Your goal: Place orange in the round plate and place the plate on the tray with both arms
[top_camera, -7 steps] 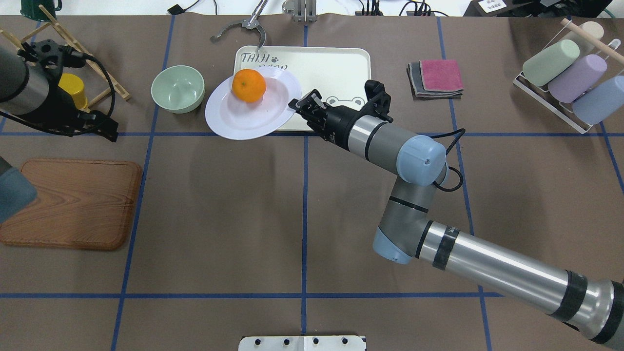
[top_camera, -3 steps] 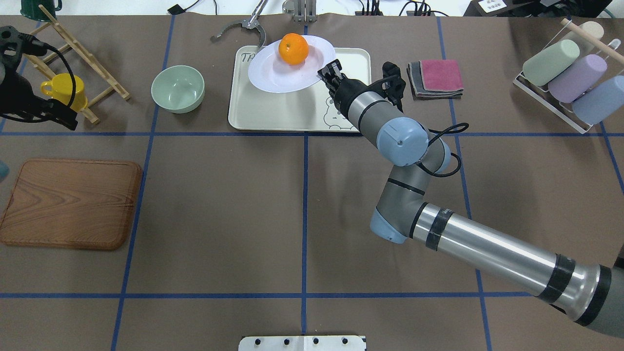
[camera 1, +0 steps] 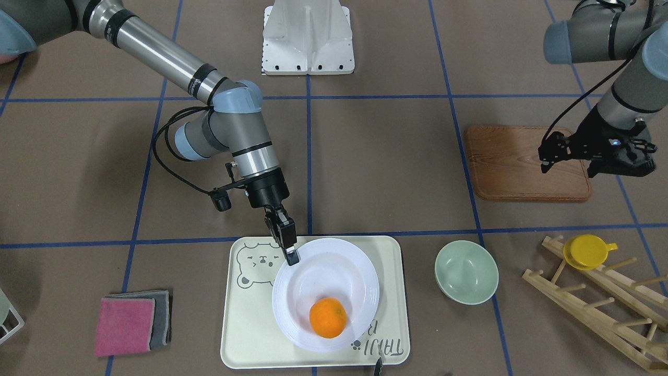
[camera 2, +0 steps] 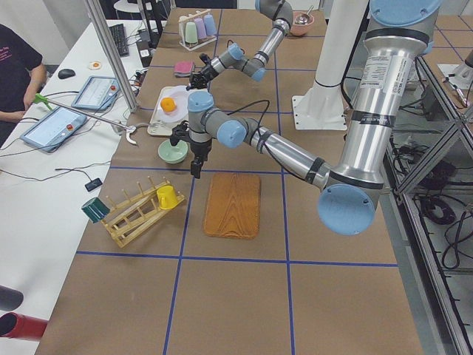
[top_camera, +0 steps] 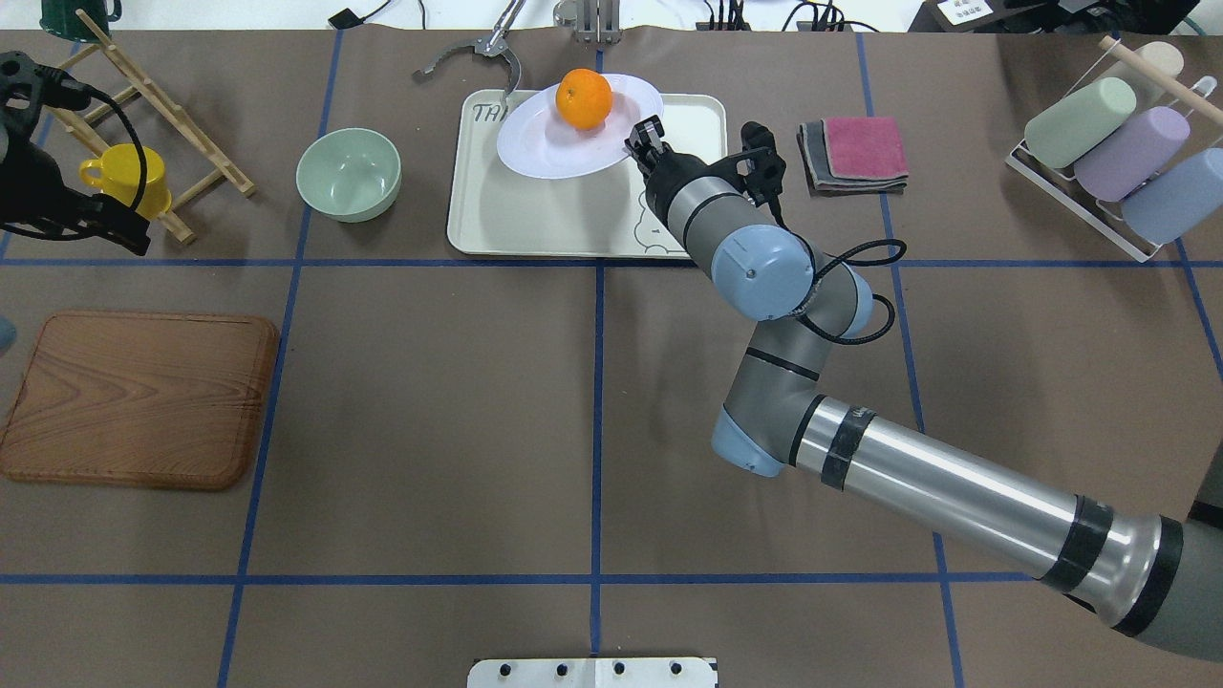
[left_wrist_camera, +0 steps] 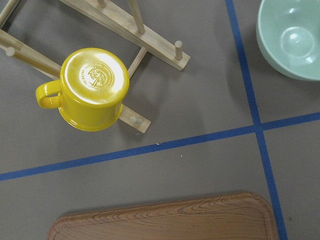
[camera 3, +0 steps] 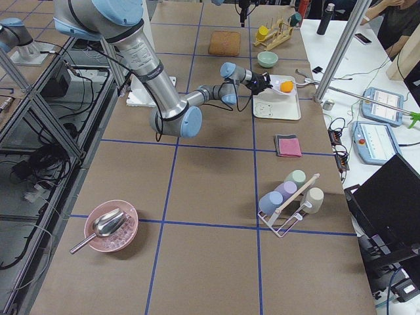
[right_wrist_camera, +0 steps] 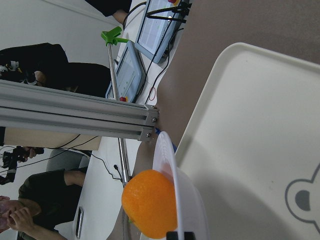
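brown table [top_camera: 592, 430], green bowl [top_camera: 348, 174] beside tray [top_camera: 535, 229]; right jaws tight on round plate [top_camera: 545, 148], left jaws wide open

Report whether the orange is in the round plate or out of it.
In. The orange sits in the well of the round plate, opposite the right claw, which pinches its rim over the tray.

Orange [top_camera: 584, 99]: resting in the round plate [top_camera: 549, 148], toward its far side.
Round plate: rim pinched by the right gripper [top_camera: 645, 139]; tilted over the far half of the tray [top_camera: 535, 225], overhanging its far edge.
Tray: flat on the table, between green bowl [top_camera: 348, 174] and folded cloths [top_camera: 855, 153].
Left arm [top_camera: 29, 182]: at the view's left edge, beside the yellow cup [top_camera: 124, 179].
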{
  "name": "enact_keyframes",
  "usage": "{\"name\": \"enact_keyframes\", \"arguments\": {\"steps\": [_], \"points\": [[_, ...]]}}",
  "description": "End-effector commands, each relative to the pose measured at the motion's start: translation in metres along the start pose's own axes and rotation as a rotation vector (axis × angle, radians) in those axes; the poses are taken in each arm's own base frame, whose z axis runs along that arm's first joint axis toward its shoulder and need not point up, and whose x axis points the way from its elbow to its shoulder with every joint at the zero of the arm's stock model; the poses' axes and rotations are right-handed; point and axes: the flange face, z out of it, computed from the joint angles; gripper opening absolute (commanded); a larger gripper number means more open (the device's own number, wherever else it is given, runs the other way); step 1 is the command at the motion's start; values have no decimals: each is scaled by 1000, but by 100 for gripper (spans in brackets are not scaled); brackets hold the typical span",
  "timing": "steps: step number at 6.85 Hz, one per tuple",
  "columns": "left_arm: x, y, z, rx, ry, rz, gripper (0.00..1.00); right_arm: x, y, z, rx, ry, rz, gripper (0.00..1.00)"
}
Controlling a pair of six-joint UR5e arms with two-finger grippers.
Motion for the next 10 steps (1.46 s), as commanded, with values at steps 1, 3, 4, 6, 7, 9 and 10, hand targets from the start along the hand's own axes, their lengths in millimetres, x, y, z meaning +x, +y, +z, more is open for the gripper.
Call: {"name": "enact_keyframes", "arguments": {"steps": [1,3,4,6,7,9,10], "points": [[0,0,0,0,0,0,97,22,17,-6,17,3,-13,0],[-1,0,-1,5,1,0,97,29,16,-4,22,15,-20,6],[-1,0,-2,5,2,-1,97,30,15,-3,23,21,-34,79],[-1,0,-2,6,1,-1,97,10,3,2,-42,107,-208,100],[-1,0,-2,6,1,-1,97,0,-15,-7,-102,199,-309,100],[-1,0,-2,6,1,1,97,-17,-30,-49,-260,419,-746,100],[-2,0,-1,5,0,0,97,-35,-62,-75,-360,496,-939,100]]}}
